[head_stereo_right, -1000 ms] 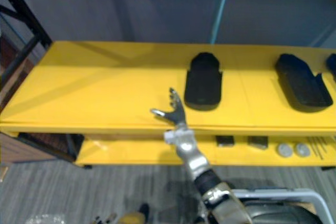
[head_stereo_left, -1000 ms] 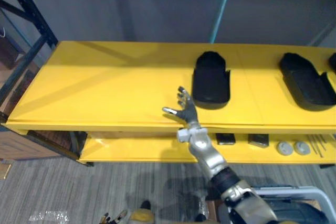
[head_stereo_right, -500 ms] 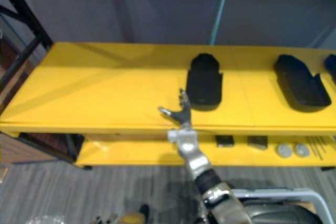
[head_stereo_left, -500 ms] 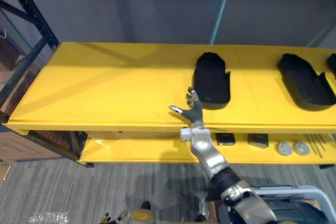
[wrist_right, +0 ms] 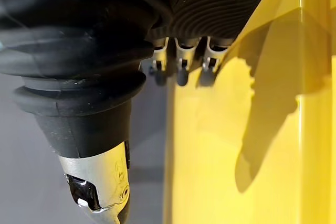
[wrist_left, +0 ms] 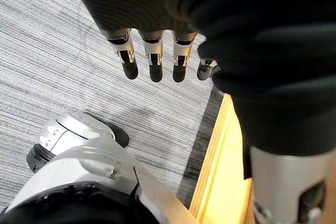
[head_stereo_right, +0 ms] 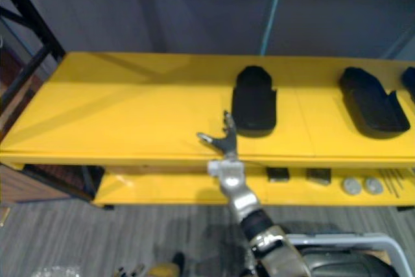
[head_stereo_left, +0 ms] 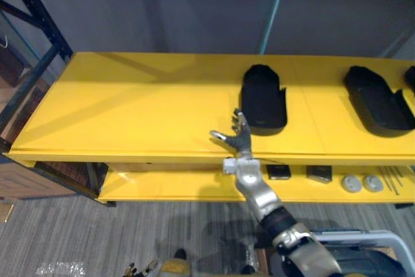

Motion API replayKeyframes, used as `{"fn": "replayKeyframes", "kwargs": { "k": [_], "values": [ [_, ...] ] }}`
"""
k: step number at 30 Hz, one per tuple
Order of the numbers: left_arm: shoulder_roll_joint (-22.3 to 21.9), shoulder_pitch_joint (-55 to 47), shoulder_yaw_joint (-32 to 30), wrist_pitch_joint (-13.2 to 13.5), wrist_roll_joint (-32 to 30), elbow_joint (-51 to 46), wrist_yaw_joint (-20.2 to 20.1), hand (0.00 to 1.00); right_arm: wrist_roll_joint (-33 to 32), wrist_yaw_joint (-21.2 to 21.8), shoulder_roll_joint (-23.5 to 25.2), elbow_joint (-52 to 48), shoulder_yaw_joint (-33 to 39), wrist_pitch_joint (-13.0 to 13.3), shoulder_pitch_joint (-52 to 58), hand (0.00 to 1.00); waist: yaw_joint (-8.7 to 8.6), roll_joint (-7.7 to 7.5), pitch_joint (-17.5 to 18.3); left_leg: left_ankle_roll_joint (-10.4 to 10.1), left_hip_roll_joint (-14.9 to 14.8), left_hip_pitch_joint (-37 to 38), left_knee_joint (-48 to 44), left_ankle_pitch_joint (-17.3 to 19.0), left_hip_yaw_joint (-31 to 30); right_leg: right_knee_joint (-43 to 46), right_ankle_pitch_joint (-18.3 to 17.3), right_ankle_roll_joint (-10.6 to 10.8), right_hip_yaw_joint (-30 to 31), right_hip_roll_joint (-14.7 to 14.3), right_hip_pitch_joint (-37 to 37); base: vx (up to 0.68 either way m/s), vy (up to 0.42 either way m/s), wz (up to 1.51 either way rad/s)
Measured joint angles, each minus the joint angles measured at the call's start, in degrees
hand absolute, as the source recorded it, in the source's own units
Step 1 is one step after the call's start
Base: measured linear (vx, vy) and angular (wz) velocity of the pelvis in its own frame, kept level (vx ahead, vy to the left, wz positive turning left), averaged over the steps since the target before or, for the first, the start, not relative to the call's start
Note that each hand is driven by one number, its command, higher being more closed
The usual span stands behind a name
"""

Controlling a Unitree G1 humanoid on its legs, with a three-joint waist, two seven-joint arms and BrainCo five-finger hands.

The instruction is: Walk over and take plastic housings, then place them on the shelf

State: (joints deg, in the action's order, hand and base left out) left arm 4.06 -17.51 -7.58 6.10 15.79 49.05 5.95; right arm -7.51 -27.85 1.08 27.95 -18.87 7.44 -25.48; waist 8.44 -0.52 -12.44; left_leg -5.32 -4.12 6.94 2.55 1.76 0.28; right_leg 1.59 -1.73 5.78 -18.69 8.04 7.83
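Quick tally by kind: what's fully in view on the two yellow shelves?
Black plastic housings, top shelf: 2
Small dark blocks, lower shelf: 2
Grey round discs, lower shelf: 2
Thin rods, lower shelf: too fine to count
Total counted: 6

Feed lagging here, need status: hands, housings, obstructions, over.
Right hand open, empty, at top shelf's front edge by nearest housing. Left hand open, low over floor. Second housing farther right. Nothing blocking.
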Motion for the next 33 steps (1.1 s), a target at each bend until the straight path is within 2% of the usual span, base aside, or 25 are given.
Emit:
{"fn": "replayKeyframes", "kwargs": {
  "k": [8,11,13,14,15,16,17,19,21,26,28,30,33],
  "values": [
    [0.0,0.0,1.5,0.5,0.0,0.0,0.0,0.00,0.5,-0.8,0.1,0.0,0.3,0.0,0.0,0.00,-0.01,0.38,-0.2,0.0,0.0,0.1,0.2,0.0,0.1,0.0,0.0,0.0,0.0,0.0,0.0,0.00,0.000,0.00],
    [0.0,0.0,1.5,1.0,0.0,0.0,0.0,0.00,0.1,1.6,0.1,0.1,0.4,0.8,0.0,0.00,-0.01,0.37,-0.2,0.0,0.0,0.1,0.2,0.0,0.1,0.0,0.0,0.0,0.0,0.0,0.0,0.00,0.000,0.00],
    [0.0,0.0,1.5,1.1,-0.2,0.0,0.0,0.00,-1.8,9.4,0.0,0.2,0.5,2.9,0.1,0.00,0.00,0.37,-0.2,0.0,0.0,0.1,0.2,0.0,0.1,-0.1,0.0,0.0,0.0,0.0,0.0,0.00,0.000,0.00],
    [0.0,0.0,1.5,1.1,-0.4,0.0,-0.1,0.00,-2.2,11.6,-0.1,0.2,0.1,3.3,0.1,0.00,-0.01,0.36,-0.2,0.0,0.0,0.1,0.2,0.0,0.1,-0.1,0.0,0.0,0.0,0.0,0.0,0.00,0.000,0.00],
    [0.1,0.0,1.4,1.2,-0.7,0.0,-0.1,0.00,-4.1,17.1,-0.4,0.1,-1.4,3.6,0.1,0.00,-0.03,0.33,-0.2,0.0,-0.1,0.2,0.3,0.0,0.1,-0.1,0.0,0.0,0.0,-0.1,0.0,0.00,0.000,0.00],
    [0.1,0.0,1.4,1.2,-0.8,0.0,-0.1,0.00,-4.9,19.7,-0.6,0.1,-2.5,3.6,0.1,0.00,-0.03,0.30,-0.2,0.0,-0.1,0.2,0.3,0.0,0.1,-0.1,0.0,0.0,0.0,-0.1,0.1,0.00,0.000,0.00],
    [0.2,0.0,0.9,1.2,-1.1,0.0,-0.2,0.00,-5.4,25.1,-0.9,-0.5,-6.5,3.6,0.1,0.00,-0.03,0.16,-0.1,0.0,-0.1,0.2,0.6,0.0,0.1,-0.2,0.0,0.0,0.0,-0.1,0.1,0.00,0.000,0.00],
    [0.2,0.0,0.8,1.3,-1.1,0.0,-0.2,0.00,-6.4,27.5,-1.0,-1.7,-9.4,3.6,0.1,0.00,-0.03,0.02,0.0,-0.1,-0.1,0.3,0.7,-0.1,0.1,-0.2,0.0,0.0,0.0,-0.2,0.1,0.00,0.000,0.00],
    [0.1,0.0,-0.7,1.3,-1.2,0.0,-0.3,0.00,-7.5,29.5,-0.9,-7.6,-12.0,3.6,0.2,0.00,-0.07,-0.64,-0.2,-0.1,-0.1,0.3,0.8,-0.1,0.1,-0.3,0.0,0.0,0.0,-0.1,0.0,0.00,0.000,0.00],
    [1.2,0.0,-1.2,1.3,-1.2,0.6,-0.3,0.00,-8.6,30.8,-4.5,-24.1,-10.4,3.8,0.2,0.00,-0.60,-2.67,0.4,-0.1,-0.1,0.0,0.8,0.0,0.1,-0.3,0.0,0.0,0.1,-0.1,-0.1,0.00,0.000,0.01],
    [1.8,-0.1,-1.2,1.3,-1.1,1.5,-0.3,0.00,-8.5,31.6,-6.3,-30.7,-8.2,3.0,0.5,0.00,-1.74,-3.29,0.8,0.0,-0.1,0.0,0.8,0.1,0.6,-0.2,0.0,0.0,1.0,-0.2,-0.6,0.00,0.001,-0.13],
    [1.9,-0.2,-1.3,1.3,-1.1,1.8,-0.2,0.00,-8.6,31.7,-8.3,-38.1,-5.4,1.2,2.6,0.00,-2.15,-3.60,1.0,0.0,-0.3,0.1,0.7,0.2,1.9,-0.1,0.0,-0.1,2.3,-0.4,-1.3,-0.03,0.005,-0.27],
    [2.0,-0.6,-1.4,1.6,-1.1,1.9,-0.2,0.00,-8.6,32.1,-11.5,-43.8,-1.4,-0.2,7.0,0.00,-3.22,-3.90,1.3,0.1,-0.3,0.3,0.7,0.3,2.9,0.4,0.0,-0.1,3.4,-0.4,-1.9,-0.02,0.006,-0.20]
  ]
}}
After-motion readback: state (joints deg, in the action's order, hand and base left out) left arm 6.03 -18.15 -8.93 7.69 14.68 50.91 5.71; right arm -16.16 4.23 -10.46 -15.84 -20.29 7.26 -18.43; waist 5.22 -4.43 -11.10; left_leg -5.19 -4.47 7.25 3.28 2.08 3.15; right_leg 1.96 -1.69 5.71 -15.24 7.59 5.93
